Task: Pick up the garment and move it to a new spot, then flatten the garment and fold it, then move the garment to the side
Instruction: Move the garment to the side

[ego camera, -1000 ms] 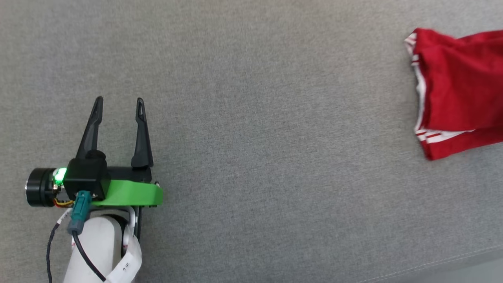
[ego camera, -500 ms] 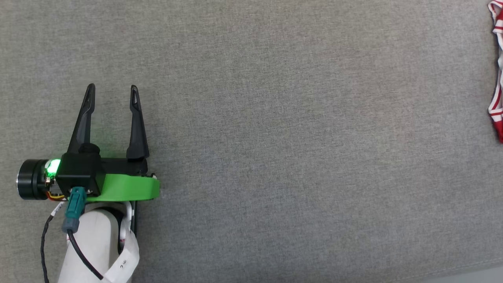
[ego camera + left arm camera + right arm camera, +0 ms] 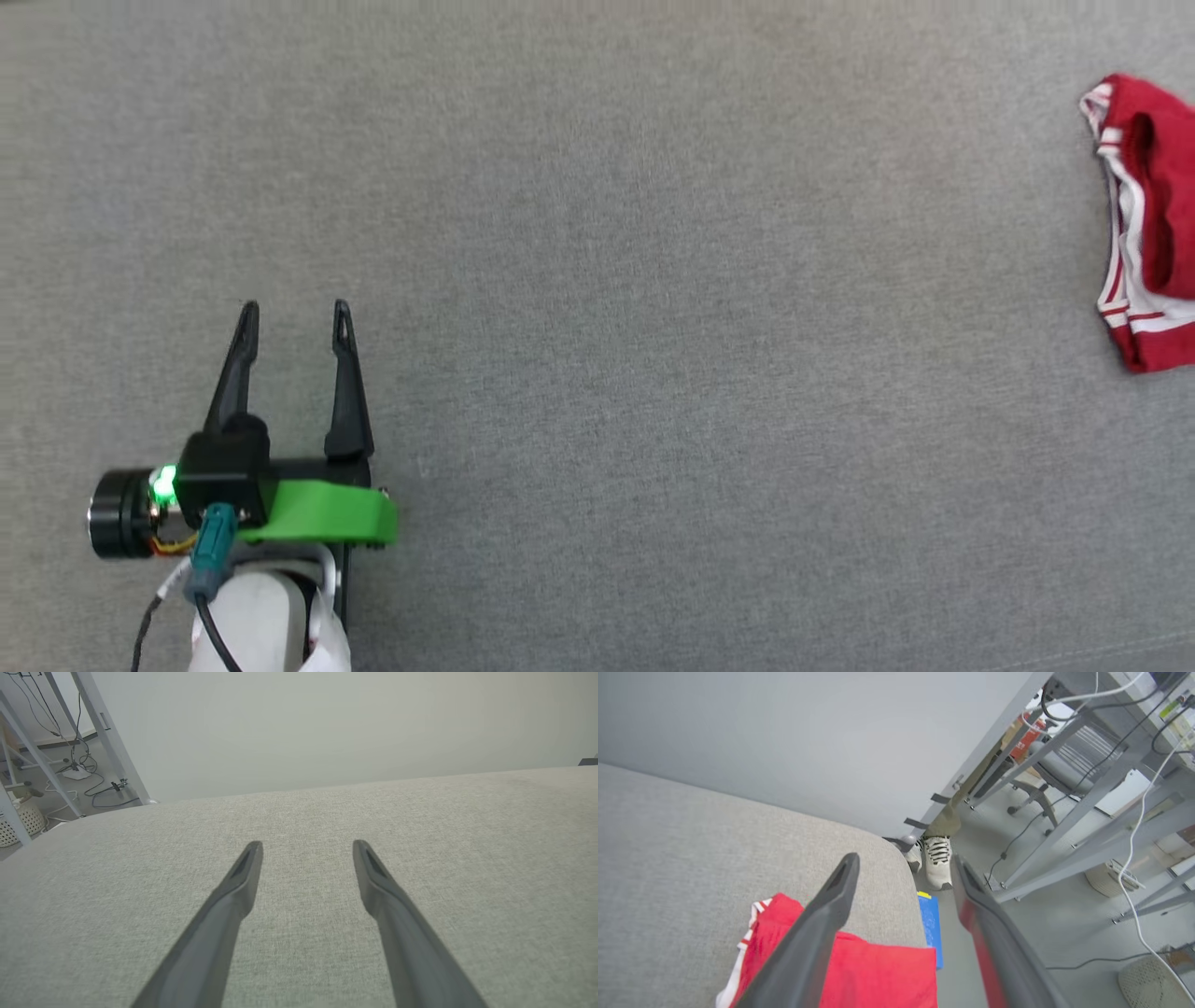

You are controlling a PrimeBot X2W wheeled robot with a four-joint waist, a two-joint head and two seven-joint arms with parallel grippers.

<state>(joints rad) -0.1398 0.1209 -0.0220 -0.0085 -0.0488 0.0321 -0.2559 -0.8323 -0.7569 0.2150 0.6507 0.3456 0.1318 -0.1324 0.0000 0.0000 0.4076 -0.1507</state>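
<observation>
Head view: the garment point(image 3: 1158, 215) lies far right of the left pincer point(image 3: 295, 308), cloth just shifted.
Head view — that pincer hangs with fingers wide apart over bare grey cushion point(image 3: 653, 280), and the garment lies folded in layers well off to its right, cut by the frame edge; half a second ago a mere striped sliver showed there, a second ago a broader red fold, so the gap from pincer to cloth has widened, then narrowed. Left wrist view: bare cushion lies between and ahead of the spread fingers. Right wrist view — the right pincer point(image 3: 906, 857) is wide too, nothing between its tips, red cloth beneath them at the cushion's corner, a shoe point(image 3: 937, 858) beyond. My reading: it sits aside as a folded stack, so flattening and folding look done.
</observation>
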